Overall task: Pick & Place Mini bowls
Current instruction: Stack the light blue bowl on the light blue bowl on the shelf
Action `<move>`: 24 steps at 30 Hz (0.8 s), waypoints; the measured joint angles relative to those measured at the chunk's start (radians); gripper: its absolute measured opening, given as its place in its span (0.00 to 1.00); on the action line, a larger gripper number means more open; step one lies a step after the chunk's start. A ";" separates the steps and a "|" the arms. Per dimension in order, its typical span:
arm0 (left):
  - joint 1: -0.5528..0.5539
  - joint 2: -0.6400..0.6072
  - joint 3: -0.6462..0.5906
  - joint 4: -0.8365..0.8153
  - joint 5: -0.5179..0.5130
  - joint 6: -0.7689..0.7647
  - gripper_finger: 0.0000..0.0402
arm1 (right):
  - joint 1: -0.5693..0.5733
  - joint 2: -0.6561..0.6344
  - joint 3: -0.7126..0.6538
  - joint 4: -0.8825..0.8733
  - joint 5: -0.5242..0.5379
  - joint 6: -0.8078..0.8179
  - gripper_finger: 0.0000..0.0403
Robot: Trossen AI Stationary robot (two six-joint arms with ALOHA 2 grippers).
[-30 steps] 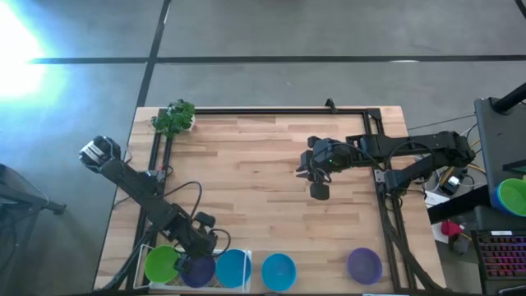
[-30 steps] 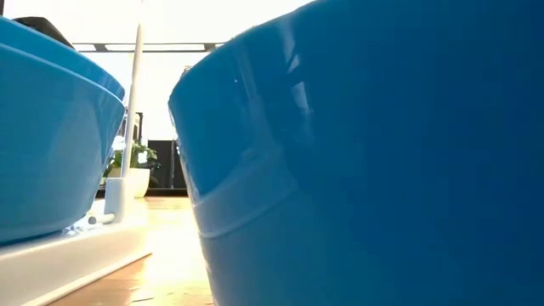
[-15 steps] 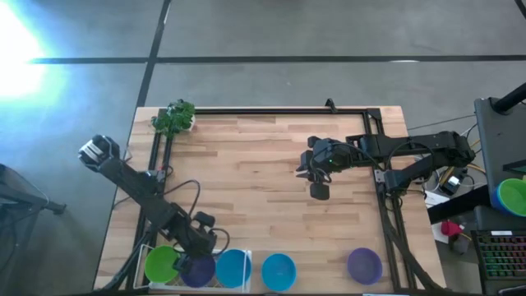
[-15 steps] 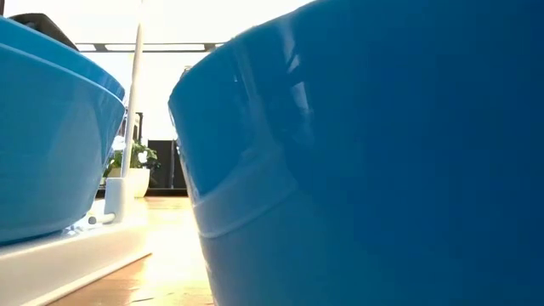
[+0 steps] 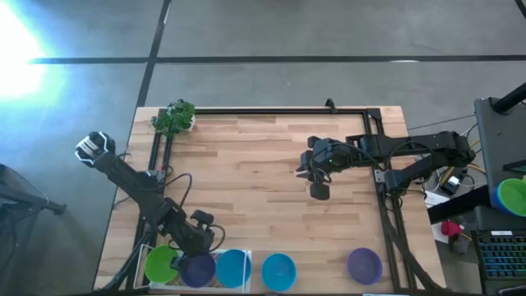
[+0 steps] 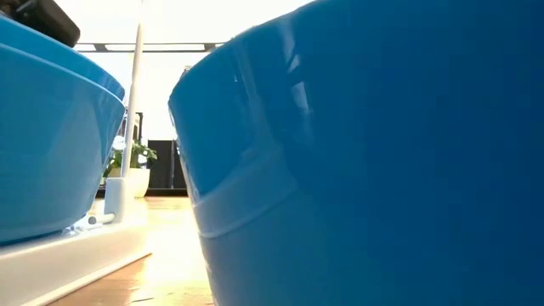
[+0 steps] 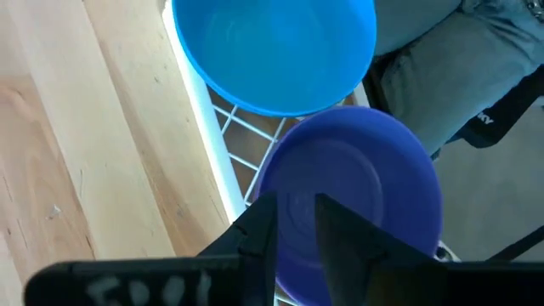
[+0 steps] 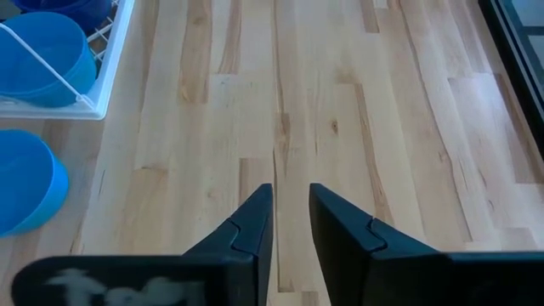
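A white mesh tray (image 5: 140, 256) at the table's front left holds a green mini bowl (image 5: 161, 265), a purple one (image 5: 198, 271) and a blue one (image 5: 233, 268). Another blue bowl (image 5: 279, 272) and another purple bowl (image 5: 364, 265) stand on the table along the front edge. My left gripper (image 7: 295, 223) hangs just above the tray's purple bowl (image 7: 374, 187), open by a narrow gap with nothing between its fingers. My right gripper (image 8: 291, 212) hovers over the bare middle of the table (image 5: 319, 191), also narrowly open and holding nothing.
A leafy toy plant (image 5: 173, 117) stands at the far left corner. Black frame rails run along the table's far, left and right sides. The blue bowl (image 6: 374, 161) on the table fills most of the low view. Bare wood lies between the arms.
My left gripper has risen a little above the purple bowl in the tray, its fingers unchanged. The bowls have stayed where they were.
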 joint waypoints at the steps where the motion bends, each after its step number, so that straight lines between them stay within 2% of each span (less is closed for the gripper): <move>1: 0.001 0.000 0.000 0.000 -0.004 0.000 0.18 | 0.000 0.000 0.000 0.000 0.000 -0.002 0.19; 6: 0.010 -0.001 0.000 0.000 -0.072 0.032 0.18 | 0.000 0.000 0.000 -0.001 -0.005 0.016 0.20; 9: 0.018 -0.011 0.005 -0.002 -0.158 0.040 0.18 | 0.000 0.000 0.000 -0.008 -0.011 0.034 0.20; 17: 0.019 -0.090 0.007 -0.058 -0.520 0.104 0.18 | 0.002 0.013 0.000 -0.007 -0.201 0.089 0.17; 24: 0.017 -0.174 -0.029 -0.070 -0.775 0.102 0.18 | 0.078 0.072 -0.018 0.002 -0.209 0.104 0.17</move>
